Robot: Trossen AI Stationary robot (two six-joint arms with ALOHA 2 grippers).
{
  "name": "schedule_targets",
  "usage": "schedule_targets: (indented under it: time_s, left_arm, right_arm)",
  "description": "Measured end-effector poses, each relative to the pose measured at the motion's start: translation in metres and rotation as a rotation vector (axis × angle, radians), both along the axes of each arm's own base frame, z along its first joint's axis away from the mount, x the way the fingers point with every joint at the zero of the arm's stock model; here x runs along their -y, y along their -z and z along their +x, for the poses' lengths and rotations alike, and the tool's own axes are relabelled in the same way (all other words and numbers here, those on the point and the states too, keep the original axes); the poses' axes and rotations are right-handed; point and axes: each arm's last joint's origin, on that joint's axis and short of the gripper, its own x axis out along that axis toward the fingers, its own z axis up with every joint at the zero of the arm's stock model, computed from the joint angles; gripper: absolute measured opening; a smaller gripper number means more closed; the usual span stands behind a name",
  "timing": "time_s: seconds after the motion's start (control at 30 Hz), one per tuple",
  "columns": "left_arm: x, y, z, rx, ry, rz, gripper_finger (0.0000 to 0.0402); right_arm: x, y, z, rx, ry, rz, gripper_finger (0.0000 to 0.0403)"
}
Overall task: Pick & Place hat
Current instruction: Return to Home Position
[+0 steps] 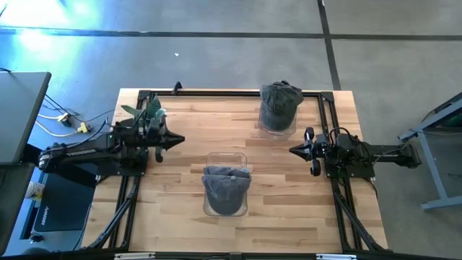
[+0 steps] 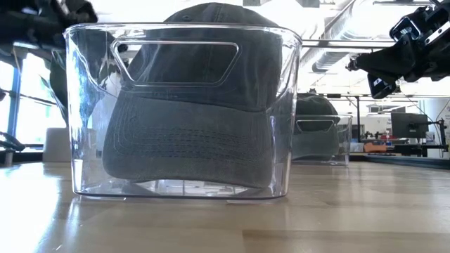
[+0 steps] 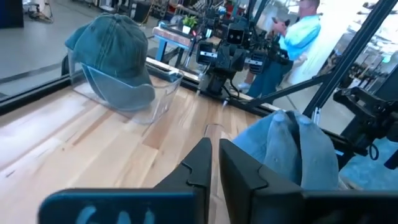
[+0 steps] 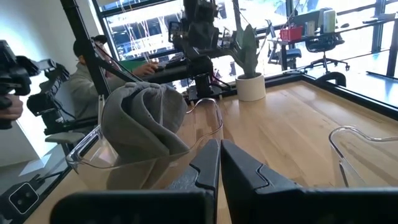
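Now: gray cap [image 1: 227,189], dark cap [image 1: 280,103] in clear plastic bins [image 1: 226,157]; left pincer [image 1: 180,140], right pincer [image 1: 292,150] pressed together.

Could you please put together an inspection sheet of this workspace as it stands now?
Surface: light wooden table, black frame along its edges.
Job's things: gray fabric cap inside the near clear plastic bin; dark fabric cap inside the far clear plastic bin.
Clutter: green potted plant at the back left corner.
Grippers: left gripper and right gripper both shut, empty, hovering at opposite sides, apart from the bins.
Cables: white and yellow leads on the floor left of the table.
Surroundings: person in a light blue shirt beyond the table.
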Motion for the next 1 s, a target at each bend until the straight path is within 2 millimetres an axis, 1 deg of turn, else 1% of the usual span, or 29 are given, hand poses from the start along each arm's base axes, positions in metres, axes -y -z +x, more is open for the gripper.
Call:
schedule_targets:
  time_s: [0.13, 0.27, 0.4, 0.53, 0.83, 1.0]
  left_arm:
    - [0.002, 0.021, -0.006, 0.054, 0.006, -0.008, 0.0004]
    - [0.003, 0.036, -0.01, 0.096, 0.007, -0.006, 0.0001]
    - [0.004, 0.047, -0.014, 0.13, 0.019, 0.01, 0.0]
    - [0.005, 0.057, -0.012, 0.111, 0.051, 0.019, 0.0]
    - [0.014, 0.06, -0.01, 0.086, 0.009, 0.063, 0.0]
    - [0.024, 0.059, -0.01, 0.091, 0.037, 0.18, 0.0]
  right_arm:
    - [0.0, 0.0, 0.0, 0.0, 0.0, 0.0, 0.0012]
    - [0.0, 0.0, 0.0, 0.0, 0.0, 0.0, 0.0012]
    - [0.0, 0.0, 0.0, 0.0, 0.0, 0.0, 0.0012]
    - [0.0, 0.0, 0.0, 0.0, 0.0, 0.0, 0.0012]
    - [0.0, 0.0, 0.0, 0.0, -0.001, 0.0, 0.0012]
    - [0.0, 0.0, 0.0, 0.0, 0.0, 0.0, 0.0012]
